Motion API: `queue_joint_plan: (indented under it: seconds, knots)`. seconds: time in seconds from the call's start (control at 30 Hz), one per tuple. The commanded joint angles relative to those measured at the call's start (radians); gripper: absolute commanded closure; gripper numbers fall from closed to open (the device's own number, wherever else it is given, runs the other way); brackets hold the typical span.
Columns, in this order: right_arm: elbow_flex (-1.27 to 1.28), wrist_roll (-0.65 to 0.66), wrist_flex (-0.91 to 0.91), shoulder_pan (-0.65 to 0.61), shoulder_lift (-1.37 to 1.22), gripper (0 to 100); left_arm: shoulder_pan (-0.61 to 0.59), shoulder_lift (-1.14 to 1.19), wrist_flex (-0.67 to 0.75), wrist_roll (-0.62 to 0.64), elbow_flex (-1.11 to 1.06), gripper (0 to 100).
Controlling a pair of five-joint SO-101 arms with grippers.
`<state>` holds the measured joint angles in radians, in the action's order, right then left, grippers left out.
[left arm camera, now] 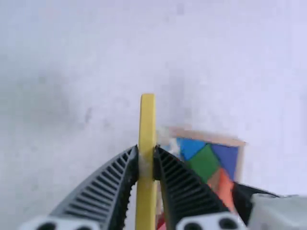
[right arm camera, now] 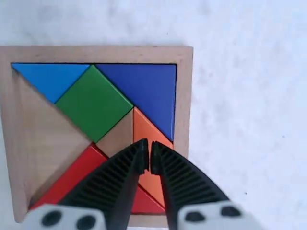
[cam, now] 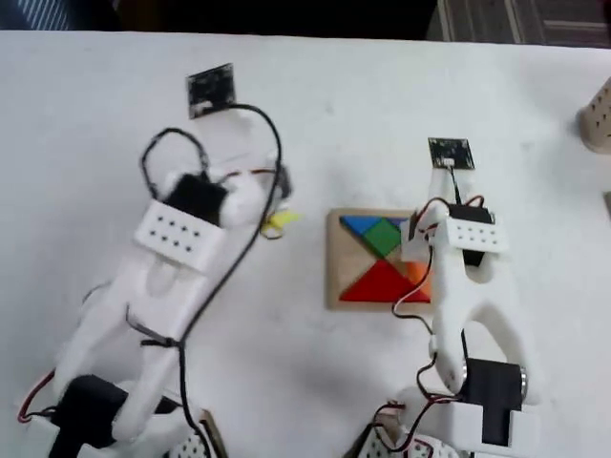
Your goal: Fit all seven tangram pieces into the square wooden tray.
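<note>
While hovering left of the tray (cam: 331, 258), pinches the yellow piece (left arm camera: 147, 124) on edge in the left gripper (left arm camera: 146, 163), probably for the bare left gap, and holds the right gripper (right arm camera: 147, 155), all but closed on nothing, over the orange piece (right arm camera: 146, 127).

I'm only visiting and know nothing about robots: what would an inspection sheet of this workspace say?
Surface: white table.
Job's things: square wooden tray holding light blue triangle, green square, dark blue piece, orange piece, red triangle; two bare gaps; yellow flat piece held outside it.
Clutter: beige dotted object at the table's edge.
Grippers: left gripper shut on the yellow flat piece beside the tray; right gripper shut, over the orange piece.
Cables: black cable looping over the left arm; red wires along the right arm.
Surroundings: dark area past the far edge.
</note>
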<state>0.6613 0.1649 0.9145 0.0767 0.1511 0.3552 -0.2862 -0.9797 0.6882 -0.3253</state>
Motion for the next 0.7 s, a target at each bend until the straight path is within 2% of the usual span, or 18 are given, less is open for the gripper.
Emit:
queue_joint_plan:
  seconds: [0.0,0.1,0.4,0.6,0.67]
  knots:
    - [-0.003,0.009,-0.021,0.007,0.044,98.1,0.125,0.035,0.241,0.14,-0.017,98]
    - [-0.003,0.009,-0.021,0.007,0.044,98.1,0.189,0.137,0.316,0.163,-0.037,98]
    - [-0.003,0.009,-0.021,0.005,0.044,98.1,0.236,0.438,0.321,0.16,0.095,98]
    - [-0.003,0.009,-0.021,0.002,0.044,98.1,0.239,0.479,0.322,0.158,0.074,97]
    - [-0.002,0.009,-0.021,-0.001,0.044,98.1,0.234,0.481,0.316,0.157,0.071,94]
